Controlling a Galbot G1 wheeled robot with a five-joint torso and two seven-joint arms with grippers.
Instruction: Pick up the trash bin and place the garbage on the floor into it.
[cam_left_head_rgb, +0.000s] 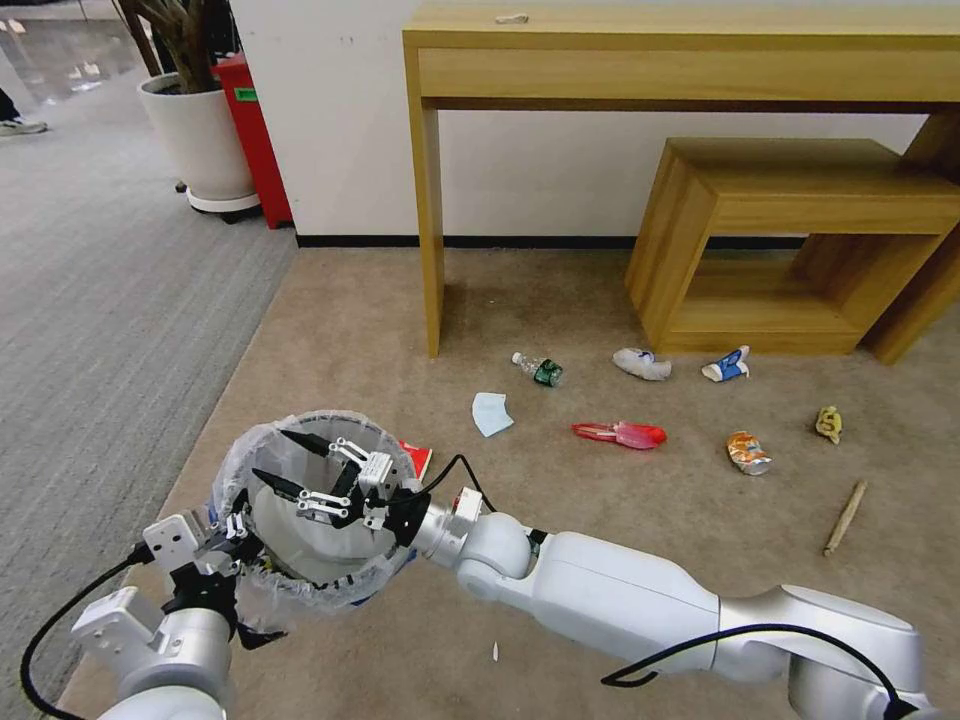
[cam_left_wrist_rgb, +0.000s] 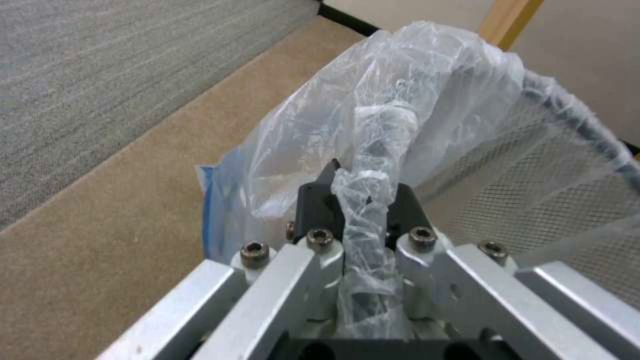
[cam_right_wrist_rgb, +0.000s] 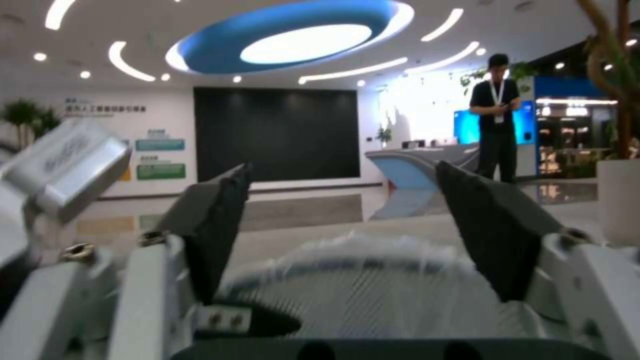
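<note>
At the lower left of the head view, the left gripper (cam_left_head_rgb: 236, 528) is clamped tight, its arm rising from the bottom corner. The right arm stretches in from the lower right, and the right gripper (cam_left_head_rgb: 287, 462) is spread wide, its dark fingers (cam_right_wrist_rgb: 217, 225) well apart.

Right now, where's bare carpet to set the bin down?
Free: carpet beside the table leg, left of the mask; also near strip right of the arm, below the can. Crowded: bottle through stick.
</note>
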